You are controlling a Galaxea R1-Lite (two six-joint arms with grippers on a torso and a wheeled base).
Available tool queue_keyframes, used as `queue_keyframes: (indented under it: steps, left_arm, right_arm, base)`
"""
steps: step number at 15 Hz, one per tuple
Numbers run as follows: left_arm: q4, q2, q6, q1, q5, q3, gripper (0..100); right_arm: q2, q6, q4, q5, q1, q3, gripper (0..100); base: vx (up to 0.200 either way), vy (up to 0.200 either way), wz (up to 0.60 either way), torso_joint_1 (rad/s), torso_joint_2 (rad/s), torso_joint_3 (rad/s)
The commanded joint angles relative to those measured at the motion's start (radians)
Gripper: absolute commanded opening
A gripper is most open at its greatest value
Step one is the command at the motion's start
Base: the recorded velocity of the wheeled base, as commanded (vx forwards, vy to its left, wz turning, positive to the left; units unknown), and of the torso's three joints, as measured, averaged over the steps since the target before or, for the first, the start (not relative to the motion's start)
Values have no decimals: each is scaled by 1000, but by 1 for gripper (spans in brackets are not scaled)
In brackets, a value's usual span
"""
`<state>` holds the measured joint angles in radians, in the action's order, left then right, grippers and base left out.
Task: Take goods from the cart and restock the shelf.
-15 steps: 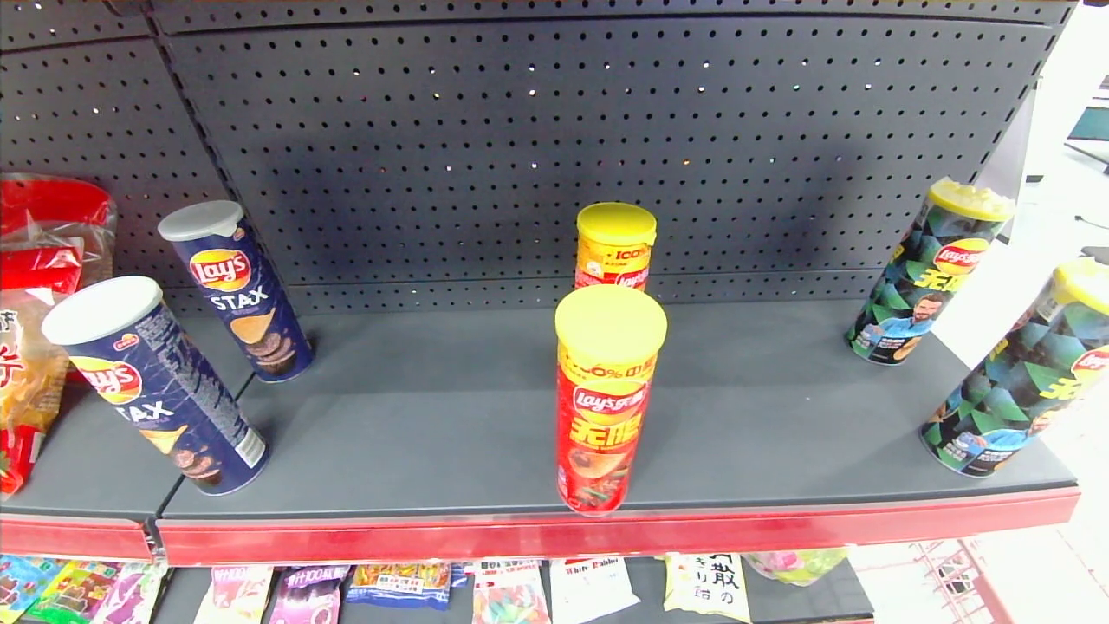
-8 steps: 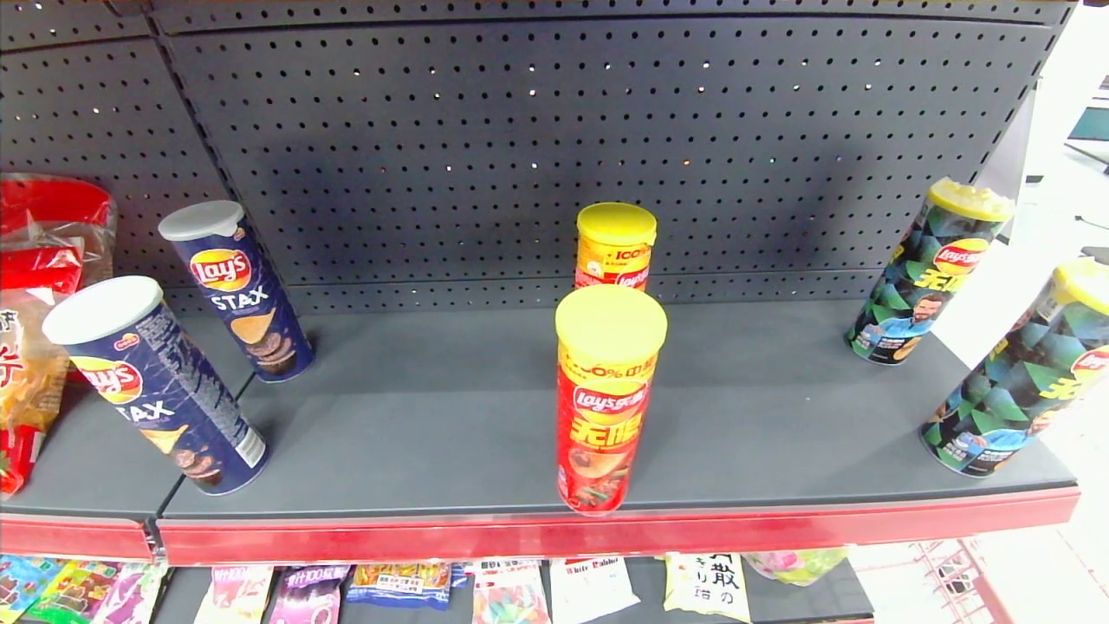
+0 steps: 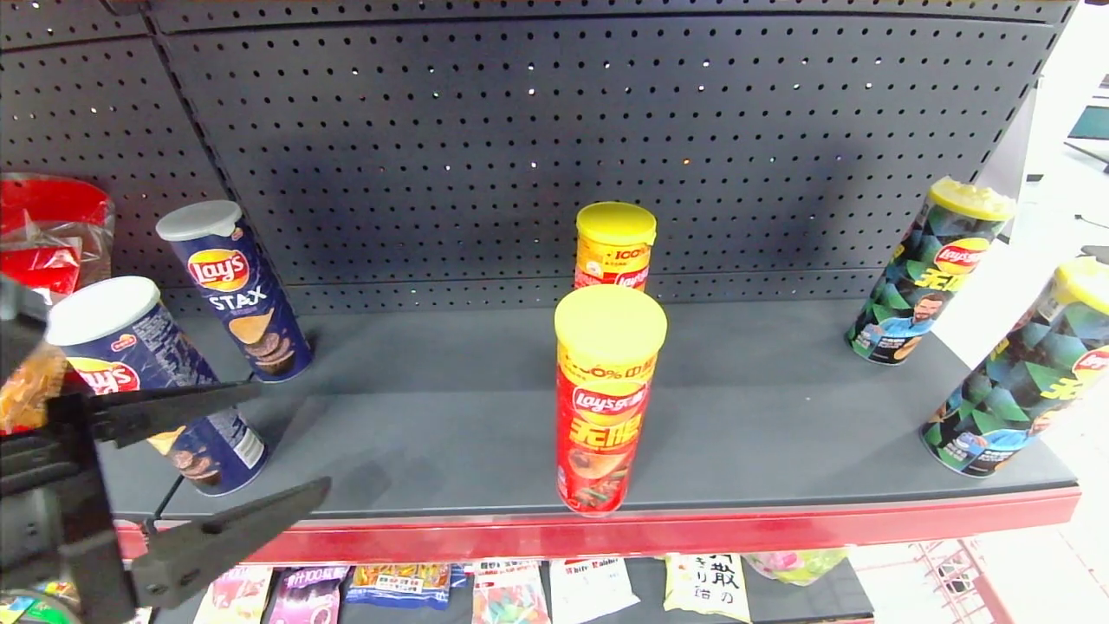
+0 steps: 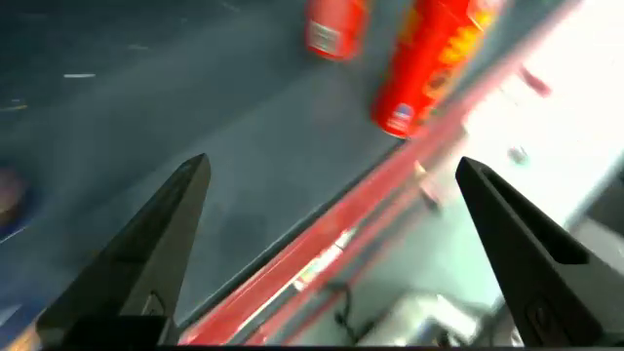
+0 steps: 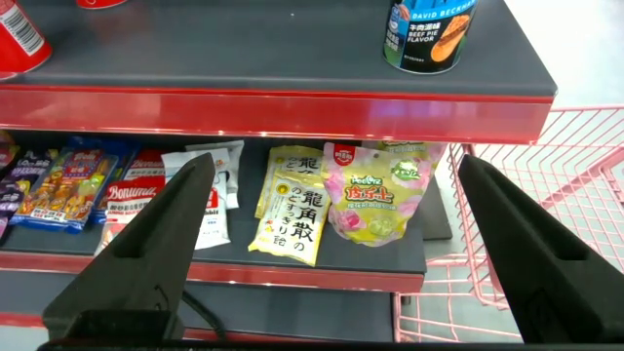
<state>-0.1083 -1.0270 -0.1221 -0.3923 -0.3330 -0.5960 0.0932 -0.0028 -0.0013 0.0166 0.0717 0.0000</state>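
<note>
Left gripper (image 3: 290,438) at eight o'clock, spread wide and empty, over the shelf (image 3: 450,416) edge. Right gripper (image 5: 331,161) gapes too, holding nothing. Cart (image 3: 951,565) at four o'clock. Six cans (image 3: 604,407) shelved, gaps remain: restocking looks early.

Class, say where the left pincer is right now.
In the head view, the left pincer hangs open at the lower left, over the red front edge of the shelf, just in front of the front blue can.
</note>
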Motion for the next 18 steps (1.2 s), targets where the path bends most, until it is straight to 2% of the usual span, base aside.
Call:
queue_keyframes:
  steps: [1, 2, 5, 7, 10, 15, 18]
  left_arm:
    - [-8, -220, -16, -99, 31, -38, 100]
    - [-10, -258, -21, -108, 55, -44, 100]
    - [-11, -358, -22, -149, 68, -67, 100]
    - [-11, -441, -80, -154, 71, -85, 100]
    - [-11, -528, -100, -155, 69, -143, 100]
    - [-13, -642, -169, -174, 69, -208, 100]
    - [-14, -679, -177, -174, 69, -234, 100]
  right_arm:
    - [0, 0, 0, 0, 0, 0, 100]
    - [2, 0, 0, 0, 0, 0, 100]
    - [2, 0, 0, 0, 0, 0, 100]
    - [2, 0, 0, 0, 0, 0, 100]
    - [2, 0, 0, 0, 0, 0, 100]
    - [0, 0, 0, 0, 0, 0, 100]
    - [2, 0, 0, 0, 0, 0, 100]
  base:
    - [0, 0, 0, 0, 0, 0]
    - [0, 0, 0, 0, 0, 0]
    - [0, 0, 0, 0, 0, 0]
    - [0, 0, 0, 0, 0, 0]
    - [0, 0, 0, 0, 0, 0]
    - [0, 0, 0, 0, 0, 0]
    - [0, 0, 0, 0, 0, 0]
